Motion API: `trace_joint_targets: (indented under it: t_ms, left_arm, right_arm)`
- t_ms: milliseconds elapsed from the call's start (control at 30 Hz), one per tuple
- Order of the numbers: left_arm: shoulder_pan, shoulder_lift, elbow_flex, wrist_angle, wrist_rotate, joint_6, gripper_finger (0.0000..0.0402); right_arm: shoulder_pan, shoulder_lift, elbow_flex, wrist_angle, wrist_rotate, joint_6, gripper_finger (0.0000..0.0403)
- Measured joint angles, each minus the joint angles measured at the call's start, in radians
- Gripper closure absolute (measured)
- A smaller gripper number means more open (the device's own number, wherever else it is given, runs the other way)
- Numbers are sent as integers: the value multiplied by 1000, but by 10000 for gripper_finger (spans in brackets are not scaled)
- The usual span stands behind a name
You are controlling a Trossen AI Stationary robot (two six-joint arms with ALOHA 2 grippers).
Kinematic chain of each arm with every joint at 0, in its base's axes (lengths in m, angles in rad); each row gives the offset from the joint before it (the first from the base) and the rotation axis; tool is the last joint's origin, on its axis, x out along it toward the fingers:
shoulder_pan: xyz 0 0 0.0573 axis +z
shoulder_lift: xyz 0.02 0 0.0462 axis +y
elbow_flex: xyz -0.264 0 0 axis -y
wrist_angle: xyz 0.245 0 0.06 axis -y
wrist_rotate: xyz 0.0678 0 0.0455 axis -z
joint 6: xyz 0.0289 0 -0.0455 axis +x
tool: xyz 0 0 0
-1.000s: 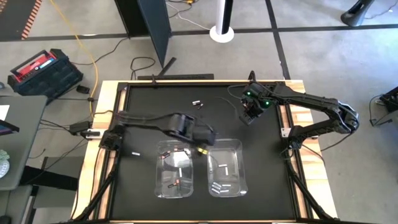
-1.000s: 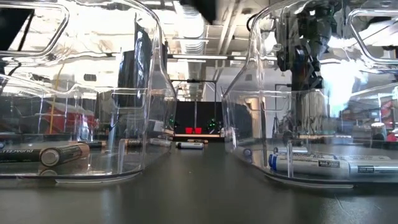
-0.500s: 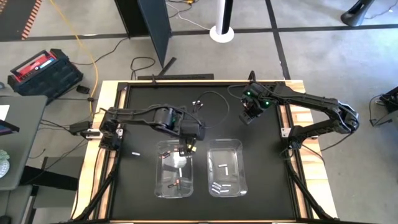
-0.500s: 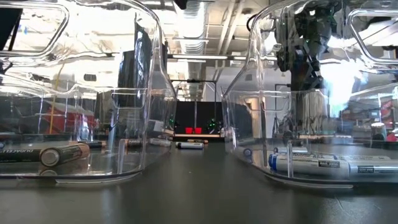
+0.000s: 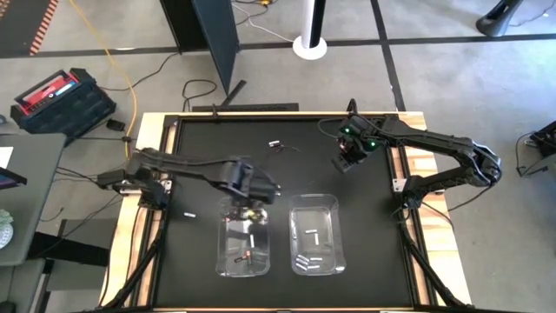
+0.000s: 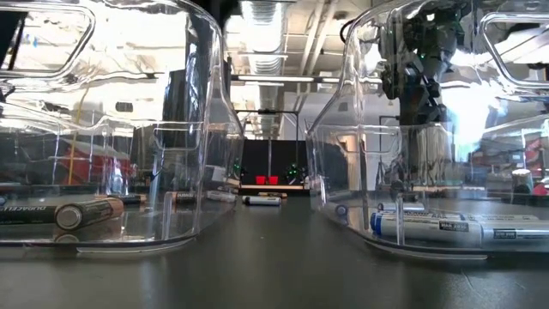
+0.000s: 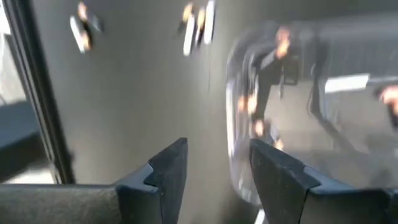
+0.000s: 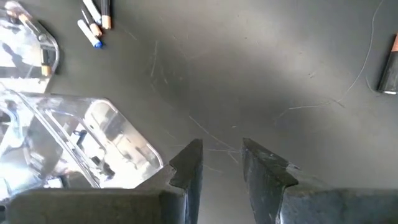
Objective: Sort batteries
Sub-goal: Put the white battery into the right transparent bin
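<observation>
The left end effector (image 5: 253, 207) hangs open and empty over a clear bin (image 5: 244, 257); batteries (image 5: 249, 241) lie below it. The right end effector (image 5: 346, 163) waits apart, fingers parted, empty.

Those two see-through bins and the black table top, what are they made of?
The left bin and right bin look like clear glossy plastic: batteries show through, and the walls mirror ceiling lights. The table top seems a matte black mat, finely scratched.

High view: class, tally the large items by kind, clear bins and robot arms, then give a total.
clear bins: 2
robot arms: 2
Total: 4
</observation>
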Motion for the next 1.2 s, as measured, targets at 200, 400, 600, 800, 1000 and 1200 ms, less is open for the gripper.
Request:
trace_joint_targets:
  t_ms: [200, 400, 600, 800, 1000, 1200]
  left_arm:
    - [31, -313, -378, 1, 1, -103, 236]
    - [45, -623, -757, 90, 60, -222, 236]
    - [44, -723, -1012, 198, 208, -291, 236]
    - [44, -656, -1113, 286, 250, -280, 236]
    - [27, -582, -1151, 361, 286, -258, 237]
    - [-7, -542, -1213, 405, 355, -278, 237]
  right_arm:
    - [0, 0, 0, 42, 1, 20, 276]
    - [0, 0, 0, 53, 1, 22, 276]
    - [0, 0, 0, 64, 4, 34, 276]
    - [0, 0, 0, 64, 22, 47, 276]
    - [0, 0, 0, 62, 24, 63, 276]
    - [0, 0, 0, 62, 24, 73, 276]
